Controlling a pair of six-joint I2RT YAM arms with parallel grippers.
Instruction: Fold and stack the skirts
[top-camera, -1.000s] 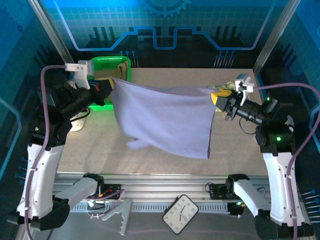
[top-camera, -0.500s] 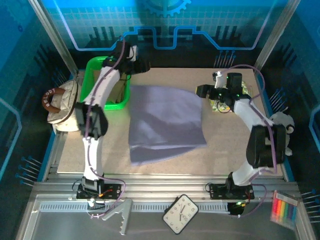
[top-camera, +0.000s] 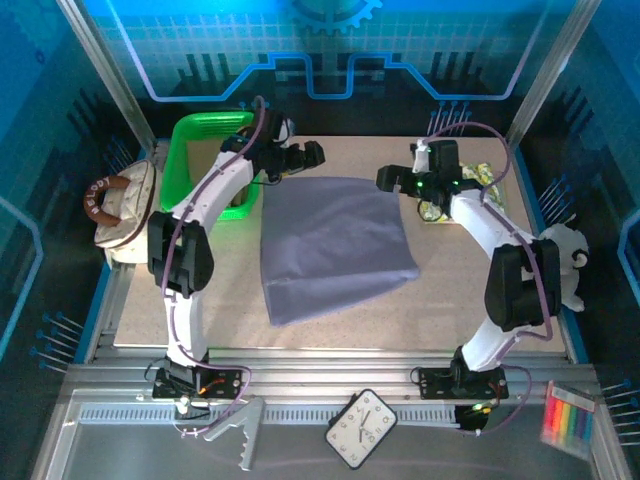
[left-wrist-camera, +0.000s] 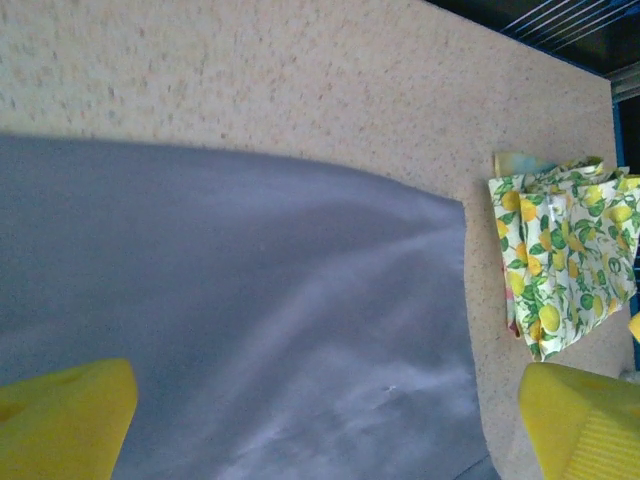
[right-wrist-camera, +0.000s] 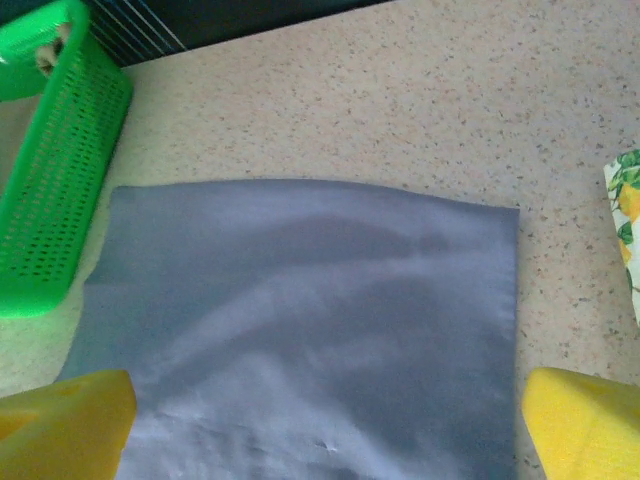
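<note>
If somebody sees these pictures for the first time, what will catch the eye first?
The lavender-grey skirt comes first: it lies spread out in the middle of the table. Both arms reach to its far edge, with the left gripper and the right gripper open near its two far corners. A bright green basket stands at the far left, and a lemon-print skirt lies at the far right.

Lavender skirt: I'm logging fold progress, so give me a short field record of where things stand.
lavender skirt: spread flat on the table, held by neither gripper
left gripper: open, by its far left corner
right gripper: open, by its far right corner
leafy-print skirt: folded at the far right
green basket: left of the lavender skirt
</note>
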